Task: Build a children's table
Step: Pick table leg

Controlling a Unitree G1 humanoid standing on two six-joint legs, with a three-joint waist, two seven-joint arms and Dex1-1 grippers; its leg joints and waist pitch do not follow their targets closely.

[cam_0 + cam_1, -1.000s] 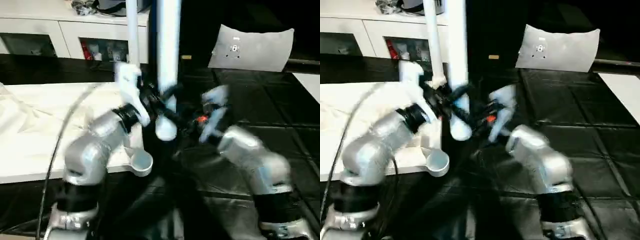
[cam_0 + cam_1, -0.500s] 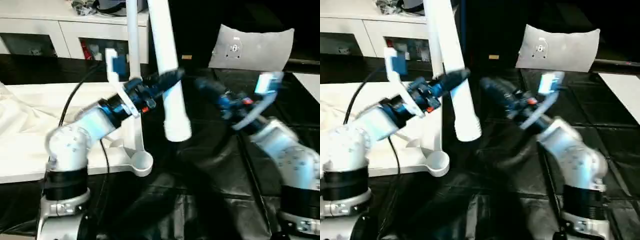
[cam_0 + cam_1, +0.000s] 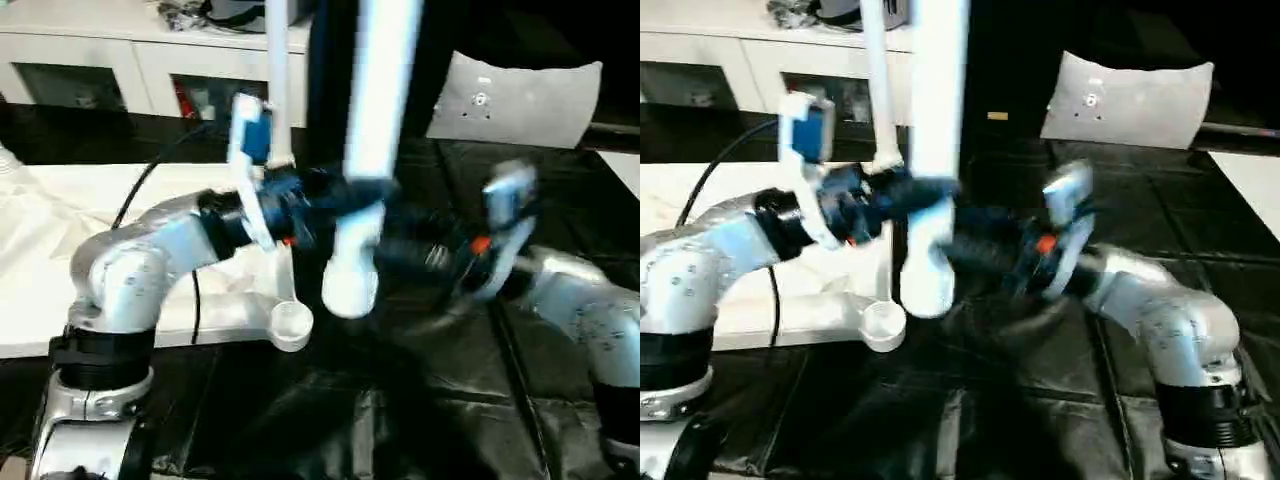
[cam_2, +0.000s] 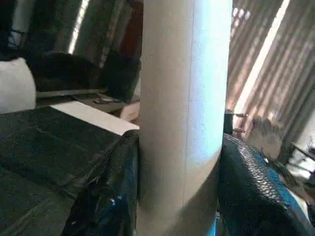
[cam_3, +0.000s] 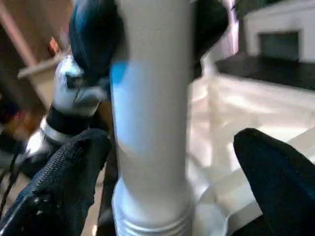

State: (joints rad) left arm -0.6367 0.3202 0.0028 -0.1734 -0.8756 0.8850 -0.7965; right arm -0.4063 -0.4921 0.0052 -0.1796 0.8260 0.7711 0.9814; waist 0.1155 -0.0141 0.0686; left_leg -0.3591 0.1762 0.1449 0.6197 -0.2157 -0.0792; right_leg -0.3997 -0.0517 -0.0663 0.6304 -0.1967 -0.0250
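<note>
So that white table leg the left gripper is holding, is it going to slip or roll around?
The leg looks smooth, round and tapered, so it could slide through the left gripper's fingers, gripped low with most length above. Laid down, it would probably roll in a curve. It looks stiff and likely light.

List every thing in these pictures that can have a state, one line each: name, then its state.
Held table leg: upright, off the floor, clamped by the left gripper.
Left gripper: shut on the held table leg.
Right gripper: open, fingers either side of the held table leg, apart from it.
Tabletop: lying flat, near corner socket empty.
Second leg: standing upright at the tabletop.
</note>
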